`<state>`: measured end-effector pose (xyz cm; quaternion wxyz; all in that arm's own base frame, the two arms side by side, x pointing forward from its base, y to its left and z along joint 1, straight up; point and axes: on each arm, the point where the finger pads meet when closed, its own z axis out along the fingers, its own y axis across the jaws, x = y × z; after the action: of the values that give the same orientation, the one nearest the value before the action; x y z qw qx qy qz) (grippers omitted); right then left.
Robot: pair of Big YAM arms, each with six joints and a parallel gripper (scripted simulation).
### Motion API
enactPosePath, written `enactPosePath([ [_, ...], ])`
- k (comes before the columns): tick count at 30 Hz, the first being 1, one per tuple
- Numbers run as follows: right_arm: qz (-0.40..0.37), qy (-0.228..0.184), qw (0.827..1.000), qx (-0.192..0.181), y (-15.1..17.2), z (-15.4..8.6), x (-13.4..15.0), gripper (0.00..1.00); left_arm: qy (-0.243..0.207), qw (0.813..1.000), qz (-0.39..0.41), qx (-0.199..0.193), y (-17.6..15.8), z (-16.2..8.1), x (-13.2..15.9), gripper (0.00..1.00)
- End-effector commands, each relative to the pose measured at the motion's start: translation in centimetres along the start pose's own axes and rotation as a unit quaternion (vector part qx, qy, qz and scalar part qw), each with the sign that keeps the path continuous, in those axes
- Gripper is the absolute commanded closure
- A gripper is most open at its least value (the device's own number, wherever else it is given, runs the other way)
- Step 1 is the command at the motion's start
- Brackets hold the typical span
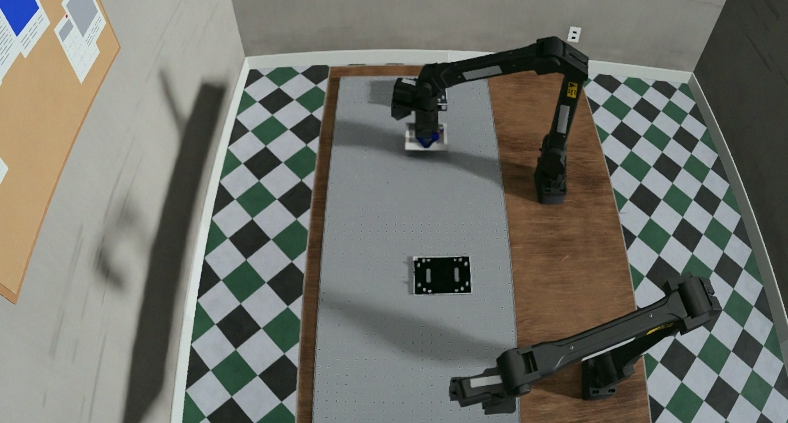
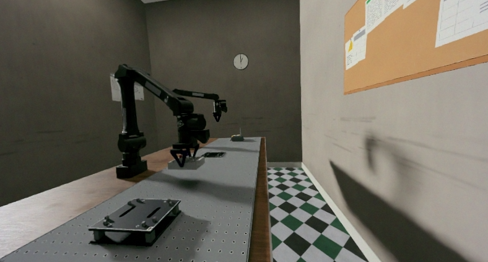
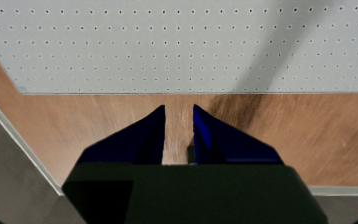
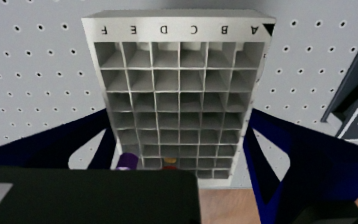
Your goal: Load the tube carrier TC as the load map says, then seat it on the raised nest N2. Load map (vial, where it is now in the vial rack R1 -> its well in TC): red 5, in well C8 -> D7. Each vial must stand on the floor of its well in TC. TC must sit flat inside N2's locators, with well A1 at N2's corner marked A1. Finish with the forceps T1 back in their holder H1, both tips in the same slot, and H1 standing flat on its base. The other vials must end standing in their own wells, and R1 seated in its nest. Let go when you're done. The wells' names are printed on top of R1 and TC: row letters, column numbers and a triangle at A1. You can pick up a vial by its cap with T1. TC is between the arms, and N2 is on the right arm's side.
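My right claw (image 1: 427, 142) (image 2: 187, 160) (image 4: 179, 111) pinches the white rectangular grid-topped tube carrier (image 1: 410, 145) (image 2: 196, 163) (image 4: 178, 30) above the grey perforated counter (image 1: 408, 210) (image 2: 225, 188) (image 3: 130, 50) (image 4: 20, 55); my left claw (image 1: 500, 406) (image 2: 217, 119) (image 3: 179, 111) hangs slightly spread.

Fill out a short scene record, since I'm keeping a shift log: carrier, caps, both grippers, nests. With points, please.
carrier: TC (image 1: 410, 144) (image 2: 196, 164) (image 4: 179, 30), held above the perforated board
caps seen: purple cap (image 4: 127, 161), red cap (image 4: 169, 168); wells cannot be read
right gripper (image 1: 427, 143) (image 2: 187, 159) (image 4: 179, 111): shut on TC, fingers across its sides
left gripper (image 2: 217, 120) (image 3: 179, 107): partly open, nothing held
raised nest N2 (image 2: 134, 213): no carrier on it
middle nest (image 1: 442, 275) (image 2: 213, 154): nothing on it
seating of TC: not done
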<state>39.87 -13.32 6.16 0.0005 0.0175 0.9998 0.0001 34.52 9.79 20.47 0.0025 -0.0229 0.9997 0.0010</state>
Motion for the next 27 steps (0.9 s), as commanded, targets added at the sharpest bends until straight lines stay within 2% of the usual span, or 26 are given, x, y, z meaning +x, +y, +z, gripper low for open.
enactPosePath([
  [1, -0.002, -0.015, 1.000, 0.005, -1.8, -1.3, -1.8, 1.00, -0.015, 1.000, -0.003, -0.003, 0.2, -1.1, -1.0, 0.76],
  [27, -0.002, -0.014, 1.000, 0.006, -5.6, -1.3, -1.9, 1.00, -0.015, 1.000, -0.003, -0.003, 0.2, -1.1, -1.0, 0.76],
])
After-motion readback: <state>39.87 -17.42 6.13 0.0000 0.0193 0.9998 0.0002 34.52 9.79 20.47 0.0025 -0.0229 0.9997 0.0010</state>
